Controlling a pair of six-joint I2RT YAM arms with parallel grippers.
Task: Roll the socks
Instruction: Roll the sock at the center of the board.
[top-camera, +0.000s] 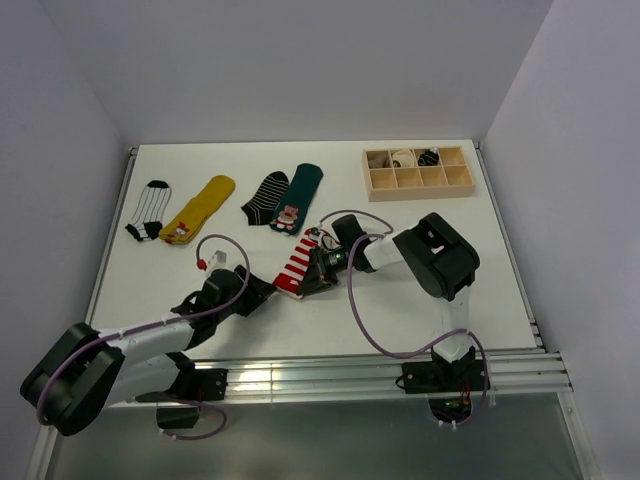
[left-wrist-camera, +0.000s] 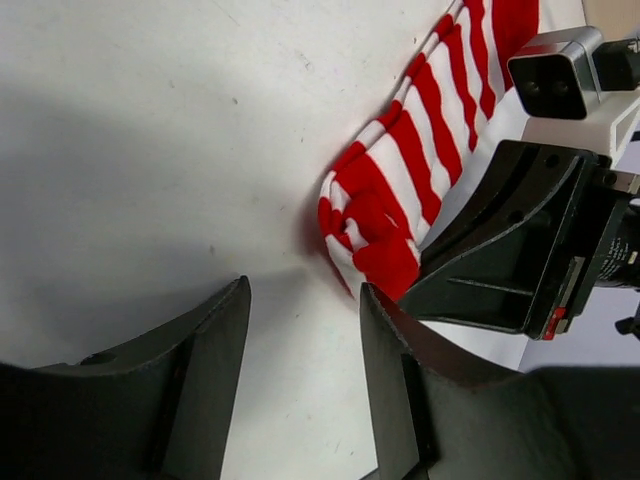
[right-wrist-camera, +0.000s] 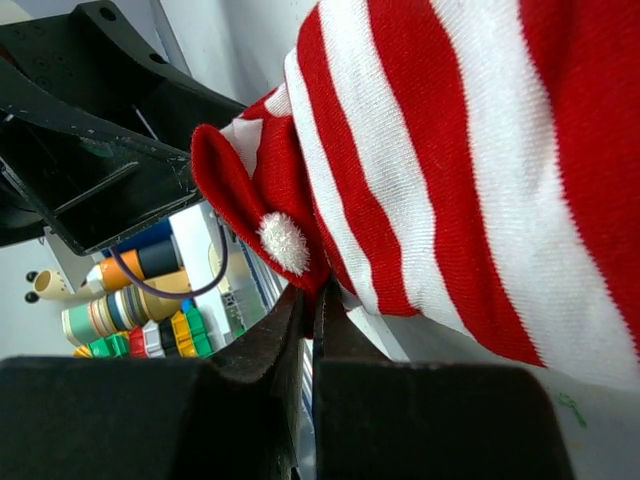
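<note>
striped sock (right-wrist-camera: 450, 150), R end effector (right-wrist-camera: 311, 312) pinching

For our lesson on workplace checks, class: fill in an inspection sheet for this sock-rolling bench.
Surface: white table, no spills seen.
Job's things: red-and-white sock lies between the grippers, near end bunched; white-striped sock, yellow sock, dark striped sock and green bear sock lie flat farther back.
Clutter: wooden compartment box at the far right, some cells filled.
Grippers: left gripper open, empty, just short of the bunched end; right gripper shut on that sock's red edge.
Cables: purple cables loop loosely off both arms.
Surroundings: plain walls on three sides; metal rails at the near edge.
</note>
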